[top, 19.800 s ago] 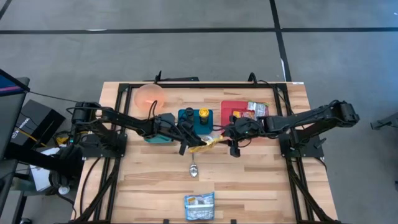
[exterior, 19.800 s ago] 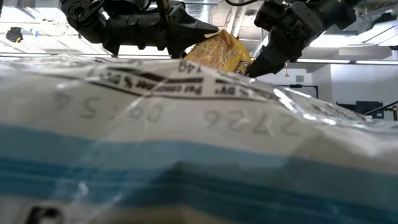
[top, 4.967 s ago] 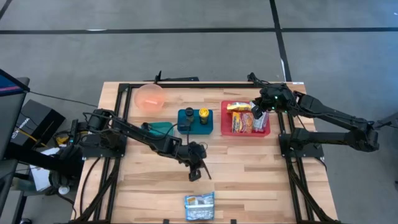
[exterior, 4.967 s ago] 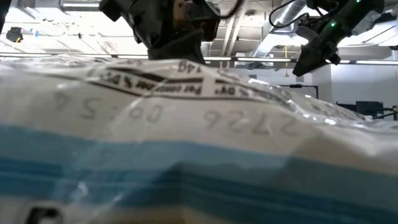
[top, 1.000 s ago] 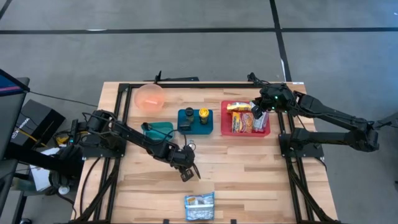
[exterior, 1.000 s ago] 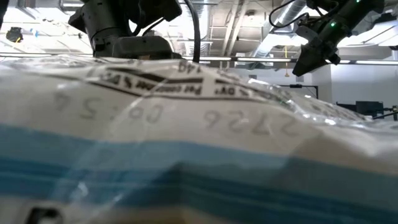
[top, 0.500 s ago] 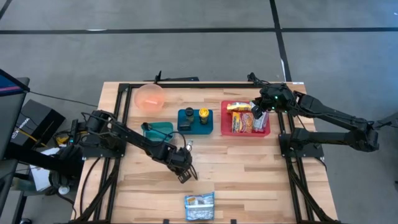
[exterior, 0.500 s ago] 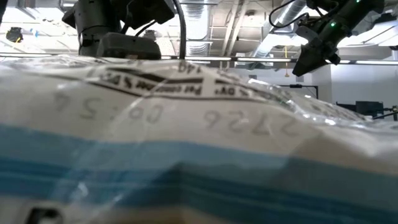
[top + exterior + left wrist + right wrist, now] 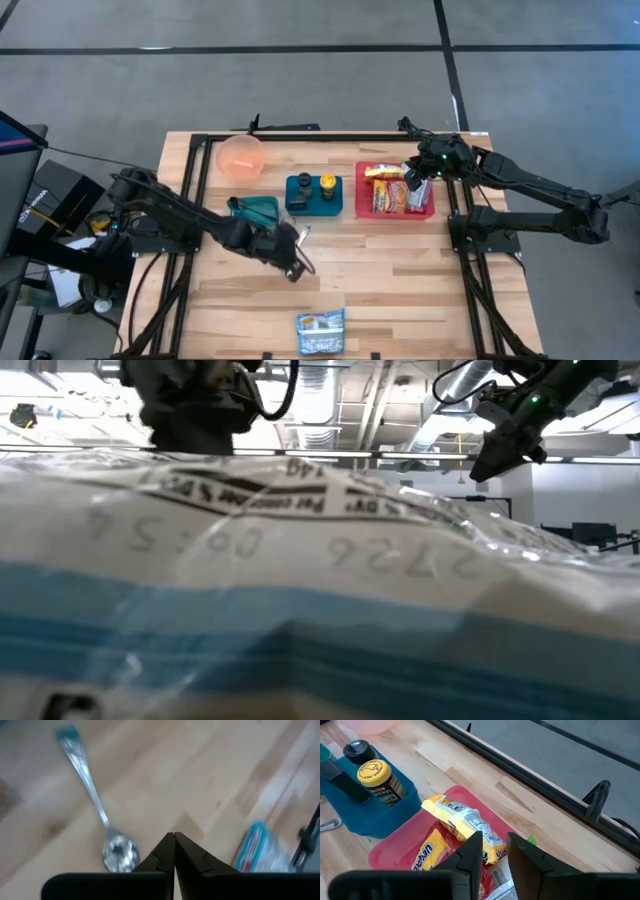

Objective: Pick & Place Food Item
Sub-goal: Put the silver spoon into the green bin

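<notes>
Right hand above snack-filled red tray

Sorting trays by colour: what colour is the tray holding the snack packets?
Red tray, clearest in the high view, under the right gripper.

Dark jointed arms, black angular fingers

A spoon lies on the wooden table; 2 jars stand in a blue tray.
</notes>
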Motion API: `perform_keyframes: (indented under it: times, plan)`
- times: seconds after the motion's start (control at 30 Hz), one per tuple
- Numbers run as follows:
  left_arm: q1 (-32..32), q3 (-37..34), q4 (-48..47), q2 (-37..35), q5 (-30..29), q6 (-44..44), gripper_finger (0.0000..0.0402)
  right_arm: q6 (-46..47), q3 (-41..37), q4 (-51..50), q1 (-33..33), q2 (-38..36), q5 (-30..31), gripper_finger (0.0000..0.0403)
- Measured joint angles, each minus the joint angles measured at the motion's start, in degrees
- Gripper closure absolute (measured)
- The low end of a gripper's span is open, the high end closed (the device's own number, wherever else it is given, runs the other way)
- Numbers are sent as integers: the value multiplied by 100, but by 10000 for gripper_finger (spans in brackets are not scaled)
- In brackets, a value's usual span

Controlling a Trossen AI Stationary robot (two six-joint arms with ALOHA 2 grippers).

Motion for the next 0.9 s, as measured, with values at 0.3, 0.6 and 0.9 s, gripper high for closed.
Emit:
perform_keyframes:
  times: [0.3,0.6,0.9]
  plan:
    - [595,-1,109,-41,148,-34,401,6,0,4,0,2,0,320]
    - [801,-1,287,87,353,-36,401,0,0,7,0,1,0,320]
    - [771,-1,526,87,485,-128,401,-2,0,8,-1,0,0,320]
